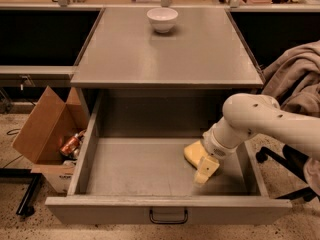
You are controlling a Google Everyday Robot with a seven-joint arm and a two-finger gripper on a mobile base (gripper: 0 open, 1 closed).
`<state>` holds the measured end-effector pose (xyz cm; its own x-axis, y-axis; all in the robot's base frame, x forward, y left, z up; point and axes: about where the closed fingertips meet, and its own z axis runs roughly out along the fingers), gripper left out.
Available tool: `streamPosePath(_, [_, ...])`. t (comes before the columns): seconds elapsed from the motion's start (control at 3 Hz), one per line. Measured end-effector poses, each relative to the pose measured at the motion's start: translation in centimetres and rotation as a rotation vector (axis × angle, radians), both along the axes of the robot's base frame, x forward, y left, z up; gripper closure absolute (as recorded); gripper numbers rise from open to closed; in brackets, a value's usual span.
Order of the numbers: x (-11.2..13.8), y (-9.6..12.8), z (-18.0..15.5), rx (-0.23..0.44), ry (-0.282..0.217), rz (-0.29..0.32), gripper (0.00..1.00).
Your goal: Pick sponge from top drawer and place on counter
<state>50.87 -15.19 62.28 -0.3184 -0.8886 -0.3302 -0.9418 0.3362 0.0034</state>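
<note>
The top drawer [150,171] is pulled fully open below the counter [165,54]. The pale yellow sponge [192,152] lies on the drawer floor at the right, near the middle of its depth. My gripper [205,169] reaches down into the drawer from the right on the white arm [260,121]. It sits right at the sponge's front right edge, touching or overlapping it. Part of the sponge is hidden behind the wrist.
A white bowl [162,19] stands at the back of the counter. An open cardboard box [47,131] with cans sits on the floor to the left. A chair draped with cloth [295,81] is on the right. The drawer handle [168,216] is at the front centre.
</note>
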Motion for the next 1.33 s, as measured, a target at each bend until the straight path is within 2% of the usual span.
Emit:
streamPosePath(0.33, [-0.5, -0.3, -1.0, 0.018, 0.017, -0.024, 0.0])
streamPosePath(0.67, [-0.9, -0.9, -2.4, 0.029, 0.03, -0.037, 0.17])
streamPosePath(1.33, [-1.2, -1.1, -2.5, 0.04, 0.036, -0.041, 0.63])
